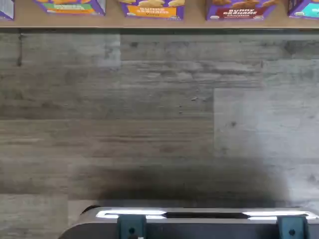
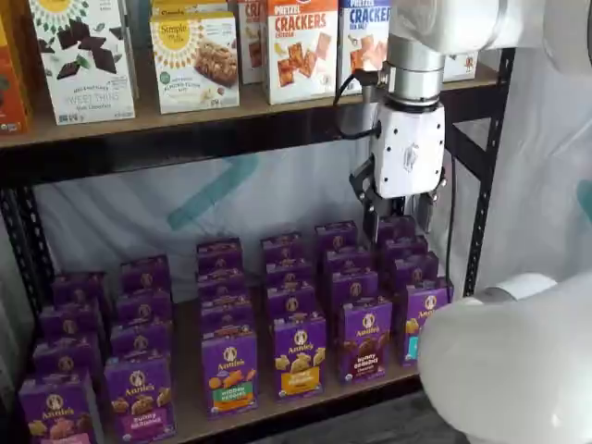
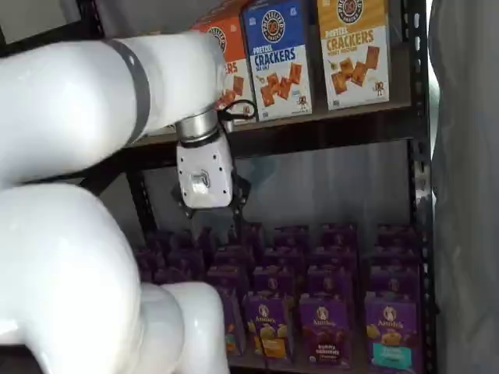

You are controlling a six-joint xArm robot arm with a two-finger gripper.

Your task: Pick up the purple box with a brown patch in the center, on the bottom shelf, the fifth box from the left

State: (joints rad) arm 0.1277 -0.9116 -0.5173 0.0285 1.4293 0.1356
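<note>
1. Shelf views both say the same thing: nothing's been picked yet. The purple box (image 2: 366, 339) with the brown patch sits at the front edge of the bottom shelf (image 2: 277, 407), upright, label facing out, between a purple one with a yellow patch (image 2: 299, 355) and one with a teal patch (image 2: 421, 321). You can spot it in a shelf view too (image 3: 324, 330), front row, with more purple cartons stacked in rows behind it.

2. So basically the whole job is left: get down to the box, close on it, lift it out. I'd call this the very start of the approach.

3. The pincer (image 2: 400, 215) hangs fingers-down from the white wrist, well above the bottom rows and in front of the upper shelf (image 2: 231, 116) with the cracker boxes (image 2: 302, 46). It's out over the floor in front of the shelf, not over the front row where the target stands. Nothing is in it; there's a gap between the two black fingers, so it's released and spread wide.

4. From the side (image 3: 209, 204) only the white body and dark finger bases show, with the big white arm links filling that view's near side.

5. Wrist view mostly sees grey plank floor (image 1: 159, 124), with a strip of front-row cartons at the far edge, including the brown-patch one (image 1: 238, 10). The pincer's two teal fingertips are in there as well, at the near edge.
</note>
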